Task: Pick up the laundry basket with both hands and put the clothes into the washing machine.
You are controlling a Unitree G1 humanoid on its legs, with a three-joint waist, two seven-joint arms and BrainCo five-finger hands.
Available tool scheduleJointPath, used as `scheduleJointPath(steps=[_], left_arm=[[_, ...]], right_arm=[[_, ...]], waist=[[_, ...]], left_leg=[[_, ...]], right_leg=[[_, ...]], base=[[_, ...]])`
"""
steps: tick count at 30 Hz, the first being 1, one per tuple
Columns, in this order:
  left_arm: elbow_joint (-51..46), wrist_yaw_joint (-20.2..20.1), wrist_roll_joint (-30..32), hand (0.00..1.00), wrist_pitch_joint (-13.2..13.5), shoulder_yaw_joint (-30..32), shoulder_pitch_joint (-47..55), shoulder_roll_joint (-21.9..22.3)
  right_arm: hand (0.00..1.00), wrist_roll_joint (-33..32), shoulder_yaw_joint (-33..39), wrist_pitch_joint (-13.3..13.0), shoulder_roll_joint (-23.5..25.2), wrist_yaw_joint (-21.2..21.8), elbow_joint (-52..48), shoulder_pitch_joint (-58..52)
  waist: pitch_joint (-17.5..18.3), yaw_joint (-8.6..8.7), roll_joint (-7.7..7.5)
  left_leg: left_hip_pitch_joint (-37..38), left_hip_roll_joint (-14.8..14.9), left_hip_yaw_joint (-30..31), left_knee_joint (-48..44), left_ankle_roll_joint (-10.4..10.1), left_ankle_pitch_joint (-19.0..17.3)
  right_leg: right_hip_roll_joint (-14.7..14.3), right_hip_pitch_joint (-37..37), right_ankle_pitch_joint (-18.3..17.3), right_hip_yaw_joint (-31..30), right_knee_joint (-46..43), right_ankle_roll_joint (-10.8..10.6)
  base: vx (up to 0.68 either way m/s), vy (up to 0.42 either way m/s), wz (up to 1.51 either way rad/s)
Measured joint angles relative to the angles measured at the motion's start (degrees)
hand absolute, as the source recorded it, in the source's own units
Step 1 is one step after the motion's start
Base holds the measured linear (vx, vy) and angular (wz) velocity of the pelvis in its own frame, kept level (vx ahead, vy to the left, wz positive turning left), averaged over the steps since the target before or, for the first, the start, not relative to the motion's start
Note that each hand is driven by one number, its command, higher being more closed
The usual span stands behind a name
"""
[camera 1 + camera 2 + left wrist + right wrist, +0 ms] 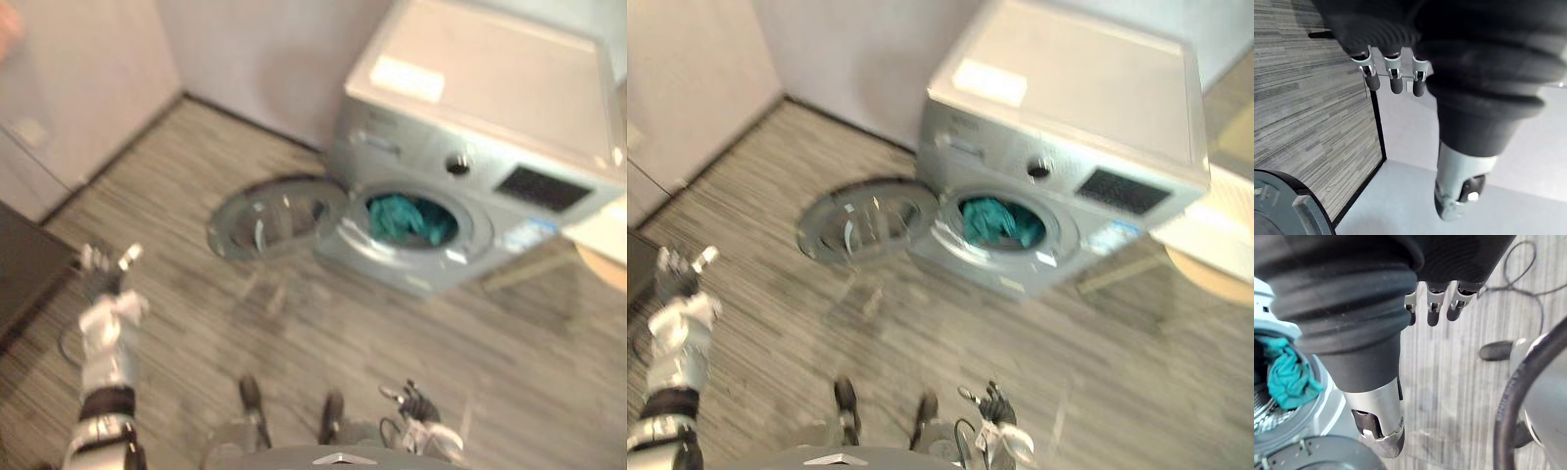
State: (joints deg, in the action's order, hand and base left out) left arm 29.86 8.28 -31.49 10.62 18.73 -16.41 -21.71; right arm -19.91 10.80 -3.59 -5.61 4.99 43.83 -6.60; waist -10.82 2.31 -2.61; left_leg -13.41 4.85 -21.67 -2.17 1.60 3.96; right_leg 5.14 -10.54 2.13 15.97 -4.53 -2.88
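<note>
– Clothes first: where are they?
– A bundle of teal clothes [407, 217] lies inside the drum of the silver washing machine [470, 147], at the far right of the scene. Its round door [269, 220] is swung wide open to the left, low over the wood-look floor [294, 323].
– And the hands?
– The left hand [101, 279] is raised at the near left, well apart from the machine. In its wrist view the fingers [1396, 83] hang loosely straight, with nothing between them and the thumb. The right hand [416, 401] sits low at the near edge, close to the body, and its fingers [1432, 313] are just as slack and empty.
– So the basket?
– Neither hand carries it, and where it stands I cannot tell.
– How far along, then?
– By my reading the loading is done, or nearly: clothes are in the drum and both hands are free. What seems left is shutting the door, if the job runs that far.
</note>
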Motion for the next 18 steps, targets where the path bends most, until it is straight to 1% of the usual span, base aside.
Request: scheduleJointPath(steps=[1, 2, 3, 4, 5, 6, 7, 8, 9, 10, 11, 12, 13, 14, 15, 16, 17, 18], left_arm=[[1.1, 0.1, -0.2, 0.0, 0.0, 0.0, -2.7, -2.0], [1.6, 0.3, -0.8, 0.0, 0.0, 0.5, -7.1, -5.0], [2.3, 0.4, -0.9, 0.0, 0.0, 0.8, -11.8, -7.0], [2.8, 0.4, -0.9, 0.0, 0.0, 0.8, -14.1, -7.4], [3.3, 0.9, -0.8, 0.0, 0.0, 0.1, -18.2, -8.3], [3.9, 1.4, -0.8, 0.0, 0.0, -1.5, -21.5, -9.3], [5.0, 1.5, -0.3, 0.0, 0.0, -3.2, -25.4, -10.3], [5.8, 1.4, 1.4, 0.0, -0.1, -6.0, -30.7, -11.9], [6.0, 1.4, 3.6, 0.0, -0.2, -8.5, -35.7, -13.4], [6.0, 1.5, 4.4, 0.0, -0.2, -9.5, -38.1, -14.0], [6.7, 1.8, 5.4, 0.0, -0.2, -11.7, -43.3, -15.1], [7.5, 2.3, 5.9, 0.0, -0.3, -13.7, -47.7, -16.0], [7.5, 3.0, 5.9, 0.0, -0.3, -15.0, -50.1, -16.2], [7.8, 3.5, 6.6, 0.0, -0.3, -15.8, -51.4, -16.2], [9.6, 4.2, 11.1, 0.0, -0.6, -18.2, -54.3, -15.8], [11.4, 4.3, 14.7, 0.0, -0.9, -20.0, -56.3, -15.3], [12.2, 4.6, 16.2, 0.0, -1.2, -21.1, -56.8, -14.8], [12.4, 5.7, 17.8, 0.0, -0.3, -21.8, -57.3, -13.5]], right_arm=[[0.0, 0.0, 0.0, 0.0, 0.0, 0.0, -0.8, 0.3], [0.0, -0.1, -0.1, 0.0, 0.1, 0.0, -2.8, 0.5], [0.0, -0.5, -0.2, 0.0, 0.1, 0.0, -4.9, 0.3], [0.0, -0.7, -0.3, -0.1, 0.1, 0.0, -5.7, 0.2], [0.0, -1.3, -1.0, -0.2, 0.1, 0.0, -7.3, -0.1], [0.0, -2.0, -1.7, -0.2, 0.1, 0.0, -8.6, 0.0], [0.0, -2.7, -2.5, -0.3, 0.2, 0.1, -9.8, 0.0], [0.0, -3.4, -3.9, -0.4, 0.5, 0.1, -11.2, 0.0], [0.0, -3.4, -4.8, -0.5, 0.6, 0.8, -12.4, 0.0], [0.0, -3.4, -5.2, -0.5, 0.6, 1.0, -13.2, -0.1], [0.0, -3.4, -6.2, -1.1, 0.6, 1.2, -14.9, -0.2], [0.0, -3.4, -7.1, -1.4, 0.6, 1.3, -16.7, -0.2], [0.0, -3.4, -7.6, -1.7, 0.5, 1.3, -18.3, -0.2], [0.0, -3.7, -7.7, -2.1, 0.5, 1.3, -19.1, -0.2], [0.0, -4.7, -8.2, -2.8, 0.5, 1.4, -20.8, -0.4], [0.0, -4.8, -8.8, -3.0, 0.5, 1.7, -22.0, -0.6], [0.0, -4.9, -9.4, -3.0, 0.6, 1.9, -22.7, -0.8], [0.0, -5.1, -10.4, -3.2, 0.6, 1.9, -24.7, -1.9]], waist=[[-1.0, 0.08, -0.74], [-2.2, 0.06, -2.22], [-3.6, 0.16, -3.22], [-4.0, 0.26, -3.35], [-4.2, 0.14, -3.53], [-4.3, 0.01, -3.55], [-4.7, -0.23, -3.59], [-4.9, -0.73, -4.01], [-5.2, -1.44, -4.64], [-5.2, -1.71, -4.83], [-5.6, -1.49, -5.43], [-6.2, -1.42, -6.79], [-6.5, -1.4, -7.52], [-6.6, -1.47, -7.65], [-6.9, -1.26, -8.03], [-7.3, -0.7, -8.05], [-7.4, -0.43, -8.14], [-7.4, -0.26, -8.17]], left_leg=[[-2.1, 0.9, -1.1, -2.3, 0.3, -0.8], [-5.8, 2.8, -3.0, -6.8, 0.5, -2.9], [-8.5, 5.0, -4.3, -11.1, 0.5, -5.1], [-9.9, 6.3, -4.6, -13.1, 0.6, -6.3], [-12.4, 8.8, -5.2, -17.0, 0.5, -8.3], [-14.4, 10.7, -5.3, -19.1, 0.4, -9.8], [-16.2, 12.5, -5.3, -20.3, 0.6, -10.1], [-18.9, 15.0, -5.5, -21.6, 0.7, -10.2], [-21.3, 17.7, -6.5, -22.8, 0.6, -10.2], [-23.0, 19.1, -6.7, -23.5, 0.6, -10.2], [-25.9, 21.1, -6.6, -24.9, 0.1, -9.8], [-27.9, 22.1, -6.8, -25.7, -0.6, -9.2], [-29.4, 23.0, -6.8, -26.7, -0.8, -9.1], [-30.5, 23.5, -6.6, -27.2, -0.9, -9.1], [-32.3, 23.9, -6.0, -28.0, -0.9, -9.2], [-33.7, 24.1, -5.1, -28.8, -1.0, -9.3], [-34.2, 24.4, -4.9, -29.1, -1.1, -9.3], [-35.2, 24.8, -4.5, -29.6, -1.1, -9.5]], right_leg=[[-0.4, -1.7, 0.8, -1.2, 0.0, 0.2], [-1.1, -4.6, 2.3, -3.3, 0.1, 0.3], [-2.1, -6.2, 3.8, -5.0, 0.5, 0.1], [-2.7, -6.8, 4.7, -5.7, 0.9, 0.1], [-4.2, -8.3, 6.8, -6.7, 1.7, 0.1], [-5.5, -9.7, 8.7, -7.2, 2.1, 0.2], [-6.6, -11.2, 10.2, -7.5, 2.2, 0.4], [-7.5, -13.6, 11.0, -6.2, 1.1, 1.4], [-7.5, -15.0, 11.5, -4.7, 0.2, 1.6], [-7.5, -15.5, 12.3, -4.5, 0.5, 1.5], [-8.6, -16.4, 13.6, -5.9, 2.5, 0.3], [-9.3, -17.4, 13.6, -5.8, 3.7, 0.3], [-9.8, -18.2, 13.6, -5.9, 4.3, 0.3], [-10.1, -18.7, 13.6, -5.9, 4.8, 0.3], [-10.4, -19.4, 13.6, -5.8, 5.6, 0.2], [-10.7, -19.8, 13.6, -5.7, 6.1, 0.2], [-11.0, -19.9, 13.6, -5.6, 6.4, 0.2], [-11.3, -20.5, 13.6, -5.6, 6.4, 0.2]], base=[[-0.13, 0.004, -1.07], [-0.15, 0.011, -0.98], [-0.15, 0.016, -0.94], [-0.16, 0.029, -0.83], [-0.18, 0.026, -0.71], [-0.17, 0.029, -0.75], [-0.15, 0.036, -0.64], [-0.06, 0.104, -0.66], [0.0, 0.147, -0.59], [0.1, 0.216, -0.4], [0.13, 0.15, -0.18], [0.11, 0.092, -0.2], [0.07, 0.001, -0.22], [0.05, -0.003, -0.23], [0.05, 0.004, -0.1], [0.05, 0.008, -0.05], [0.05, 0.014, -0.01], [0.05, 0.027, -0.01]])
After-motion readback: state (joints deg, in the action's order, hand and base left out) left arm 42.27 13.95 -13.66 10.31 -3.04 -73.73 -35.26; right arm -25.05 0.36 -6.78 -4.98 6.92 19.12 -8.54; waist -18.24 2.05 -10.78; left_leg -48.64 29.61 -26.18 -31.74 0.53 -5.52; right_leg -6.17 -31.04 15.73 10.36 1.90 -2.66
